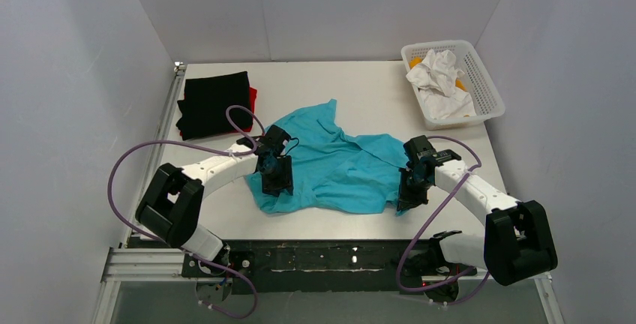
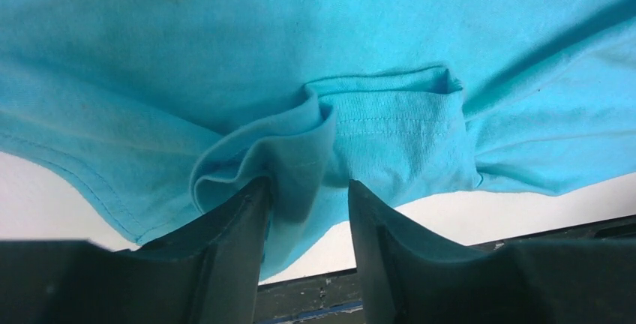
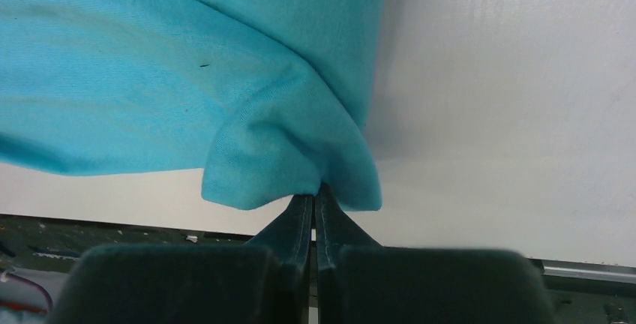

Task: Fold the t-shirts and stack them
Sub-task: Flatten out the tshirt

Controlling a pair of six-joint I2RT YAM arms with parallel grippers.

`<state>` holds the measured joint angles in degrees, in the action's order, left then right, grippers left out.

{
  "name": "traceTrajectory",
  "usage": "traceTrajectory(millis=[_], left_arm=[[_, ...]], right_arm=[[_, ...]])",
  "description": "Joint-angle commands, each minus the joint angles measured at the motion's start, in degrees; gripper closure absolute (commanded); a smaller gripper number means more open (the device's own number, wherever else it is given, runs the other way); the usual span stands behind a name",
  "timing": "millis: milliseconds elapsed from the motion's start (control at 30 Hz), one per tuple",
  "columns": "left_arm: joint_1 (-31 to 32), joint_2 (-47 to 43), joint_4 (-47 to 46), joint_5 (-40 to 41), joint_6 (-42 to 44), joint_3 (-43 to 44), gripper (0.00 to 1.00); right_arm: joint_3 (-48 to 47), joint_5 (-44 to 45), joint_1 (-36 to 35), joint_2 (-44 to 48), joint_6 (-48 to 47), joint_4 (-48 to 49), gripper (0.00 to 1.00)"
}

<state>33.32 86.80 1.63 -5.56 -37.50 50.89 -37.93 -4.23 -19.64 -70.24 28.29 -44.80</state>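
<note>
- The right end effector (image 3: 315, 198) is pinched shut on a corner of the turquoise shirt (image 1: 337, 163), probably to pull it flat.
- The left end effector (image 2: 304, 193) stands partly open, straddling a hem fold.
- The shirt lies crumpled mid-bench (image 1: 360, 88).

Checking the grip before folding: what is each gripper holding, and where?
Right gripper pinches the turquoise t-shirt at a bunched edge. Left gripper clamps nothing yet: jaws apart around a hem fold.
</note>
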Motion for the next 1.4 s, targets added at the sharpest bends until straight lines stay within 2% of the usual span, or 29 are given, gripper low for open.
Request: traceTrajectory(millis=[0, 100, 267, 367, 533, 933, 1200, 1300, 1367], left_arm=[[-0.1, 1.5, 5.8, -0.2, 0.5, 1.5, 0.63], [-0.1, 1.3, 7.0, 1.2, 0.8, 1.7, 0.70], [-0.1, -0.8, 8.2, 3.2, 1.3, 1.1, 0.76], [-0.1, -1.8, 8.7, 4.0, 1.4, 1.1, 0.75], [-0.1, -2.0, 9.1, 4.7, 2.2, 2.0, 0.65], [-0.1, 2.0, 8.9, 2.9, 2.5, 4.2, 0.70], [-0.1, 3.6, 10.5, 6.2, 2.3, 3.2, 0.64], [-0.1, 4.7, 11.6, 7.5, 2.1, 3.4, 0.66], [-0.1, 4.9, 11.6, 7.8, 2.1, 3.2, 0.74]], right_arm=[[0.0, 0.8, -0.5, 0.1, 0.0, -0.2, 0.99], [0.0, 1.1, -0.5, 0.0, 0.0, -0.1, 0.99], [-0.1, 1.3, -0.7, -0.1, 0.0, -0.2, 0.99], [-0.1, 1.4, -0.7, 0.1, 0.2, -0.3, 0.99], [-0.1, 1.6, -0.8, 0.1, 0.2, -0.3, 0.99], [-0.3, 1.5, -0.8, -0.4, 0.2, -0.4, 0.99], [-0.2, 1.4, -0.9, -0.5, 0.1, -0.5, 0.99], [-0.2, 1.4, -0.9, -0.3, 0.0, -0.4, 0.99], [-0.2, 1.4, -0.9, -0.1, 0.1, -0.4, 0.99]])
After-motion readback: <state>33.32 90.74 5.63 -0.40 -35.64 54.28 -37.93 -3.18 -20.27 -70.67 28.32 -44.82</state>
